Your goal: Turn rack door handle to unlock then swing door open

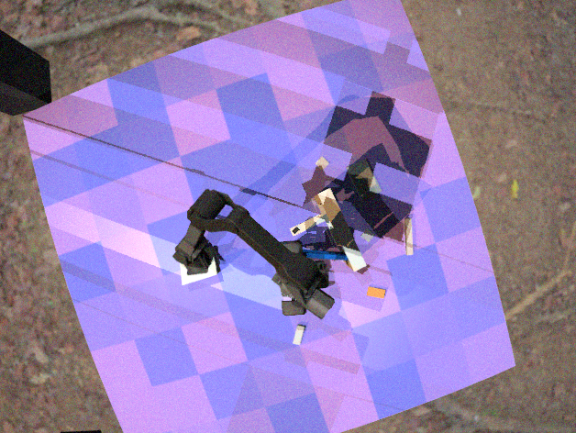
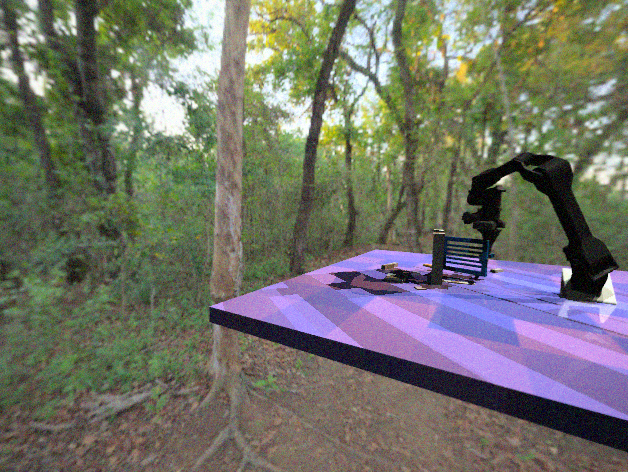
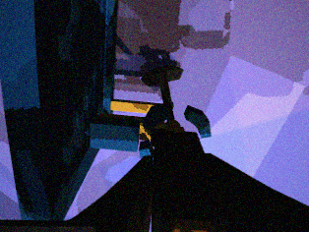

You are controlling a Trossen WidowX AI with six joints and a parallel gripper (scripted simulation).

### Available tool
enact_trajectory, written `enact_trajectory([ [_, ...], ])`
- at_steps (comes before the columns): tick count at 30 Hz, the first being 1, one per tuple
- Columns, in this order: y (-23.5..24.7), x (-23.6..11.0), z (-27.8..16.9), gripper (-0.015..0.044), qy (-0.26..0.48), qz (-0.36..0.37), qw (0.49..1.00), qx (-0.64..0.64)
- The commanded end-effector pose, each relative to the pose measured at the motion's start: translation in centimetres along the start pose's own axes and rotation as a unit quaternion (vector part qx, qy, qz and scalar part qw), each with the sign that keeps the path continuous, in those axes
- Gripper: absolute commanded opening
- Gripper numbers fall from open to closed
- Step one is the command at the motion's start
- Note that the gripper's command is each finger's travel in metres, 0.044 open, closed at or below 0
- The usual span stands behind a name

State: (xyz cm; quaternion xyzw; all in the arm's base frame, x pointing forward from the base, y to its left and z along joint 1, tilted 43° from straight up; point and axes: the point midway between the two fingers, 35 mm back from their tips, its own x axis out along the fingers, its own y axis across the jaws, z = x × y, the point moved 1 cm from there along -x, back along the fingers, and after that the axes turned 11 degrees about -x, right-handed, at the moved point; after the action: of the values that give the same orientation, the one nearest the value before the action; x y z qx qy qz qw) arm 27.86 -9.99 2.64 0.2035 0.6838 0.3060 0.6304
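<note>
The handle [image 3: 167, 95] is being held between the partly open fingers of the end effector [image 2: 491, 248] [image 3: 177, 162], at the free side of the blue door [image 1: 326, 254] [image 2: 463, 255] [image 3: 21, 64]. The door is being held swung out from the frame [image 1: 355, 260] [image 2: 437, 258] above the worktop [image 1: 223, 386] [image 2: 406, 332], while an orange block [image 1: 376, 292] is being left lying apart from both.

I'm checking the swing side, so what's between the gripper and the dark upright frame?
The blue slatted door spans between the frame and the gripper, in the exterior view.
</note>
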Motion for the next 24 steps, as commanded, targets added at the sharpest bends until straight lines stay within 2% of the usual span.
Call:
enact_trajectory([
  [1,-0.8,0.0,0.1,0.0017,0.001,-0.001,0.999,-0.041],
  [24,-6.4,-0.1,1.4,0.0017,0.001,-0.002,0.972,-0.236],
])
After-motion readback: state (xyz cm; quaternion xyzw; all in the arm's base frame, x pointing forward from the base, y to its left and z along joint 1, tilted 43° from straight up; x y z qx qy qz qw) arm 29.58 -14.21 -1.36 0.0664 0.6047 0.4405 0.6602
